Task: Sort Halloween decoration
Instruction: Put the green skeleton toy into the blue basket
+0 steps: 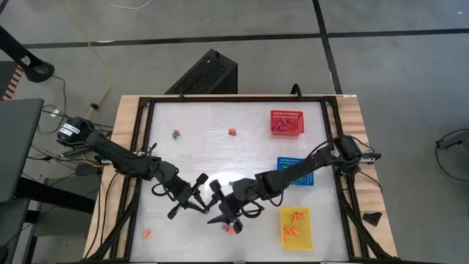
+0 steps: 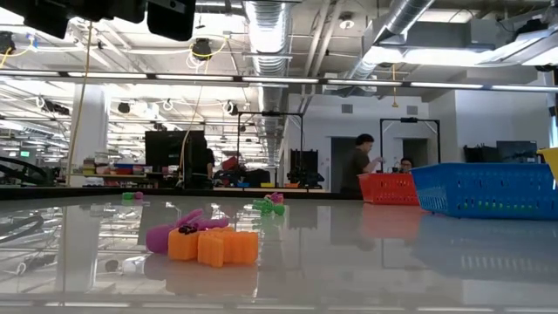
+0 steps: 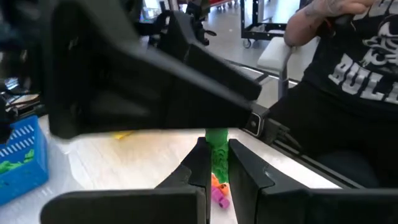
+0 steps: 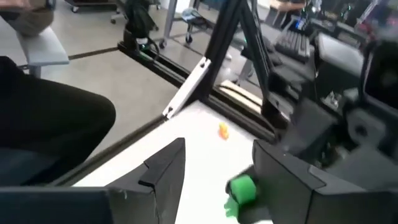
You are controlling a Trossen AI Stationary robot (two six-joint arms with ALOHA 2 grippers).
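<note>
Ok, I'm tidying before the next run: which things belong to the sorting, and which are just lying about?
Sorting: green trinket in the left gripper; loose trinkets; red basket, blue basket, yellow basket.
Lying about: black case, yellow cable, both off the table.

Probably industrial lab: exposed ceiling ducts (image 2: pixel 261 35), distant workbenches (image 2: pixel 122 170), concrete floor (image 1: pixel 396 66).

Green trinket (image 3: pixel 217 149) — apparently pinched, lifted.
</note>
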